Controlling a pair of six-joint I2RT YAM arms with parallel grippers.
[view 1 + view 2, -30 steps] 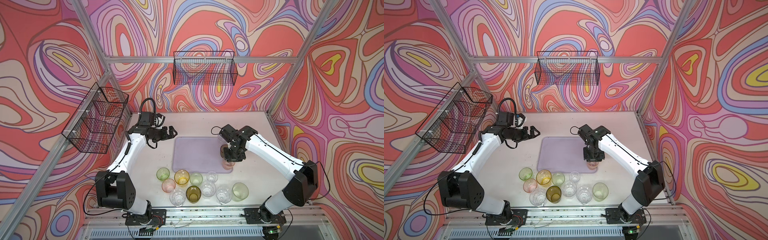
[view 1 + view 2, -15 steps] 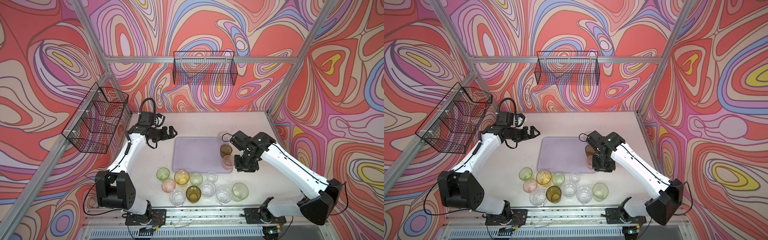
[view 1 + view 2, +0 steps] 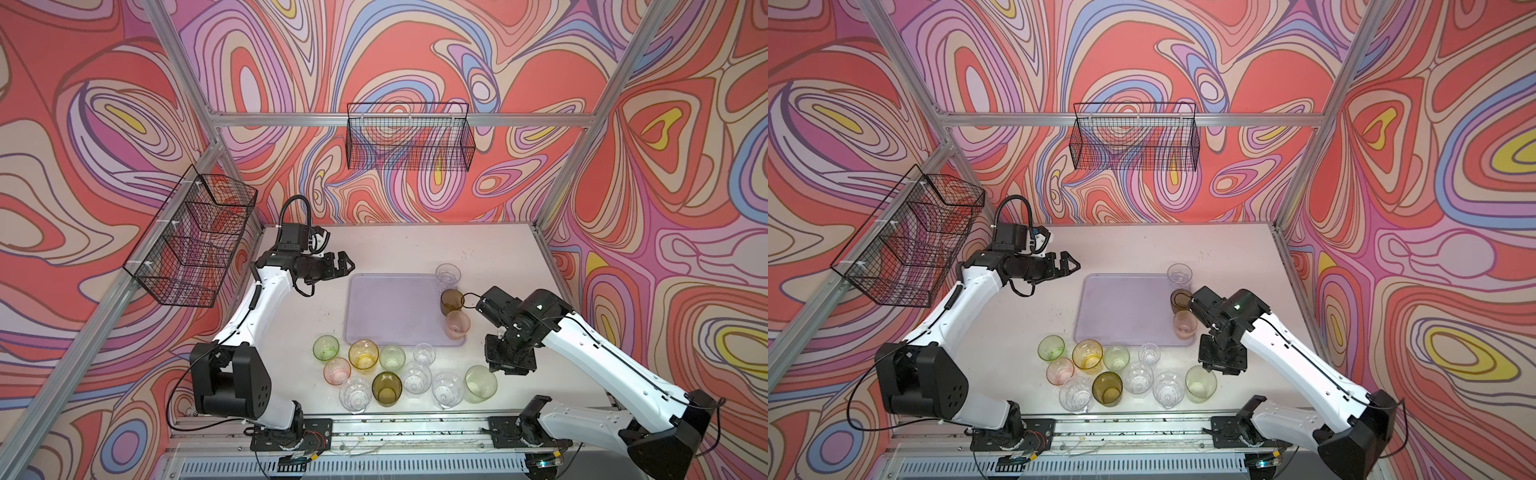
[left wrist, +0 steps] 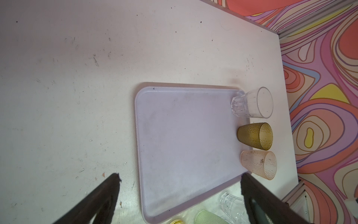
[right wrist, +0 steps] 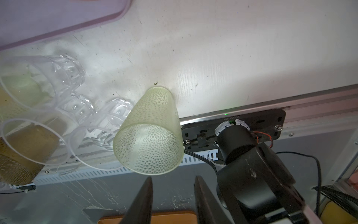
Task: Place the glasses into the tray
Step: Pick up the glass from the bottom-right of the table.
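Beside the flat lavender plastic tray (image 3: 390, 307), your R gripper (image 5: 173, 179) hung part-open, empty, near the pale green dimpled tumbler (image 5: 151, 131). L gripper (image 3: 348, 266) gaped idle. Three glasses (image 4: 253, 135) stood in tray, ten outside. Next step, I'd judge: lower, straddle tumbler, close.

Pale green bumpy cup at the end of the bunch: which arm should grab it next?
Probably right. The right tool hangs open beside the pale green dimpled plastic tumbler; the left tool sits beyond the flat lavender tray.
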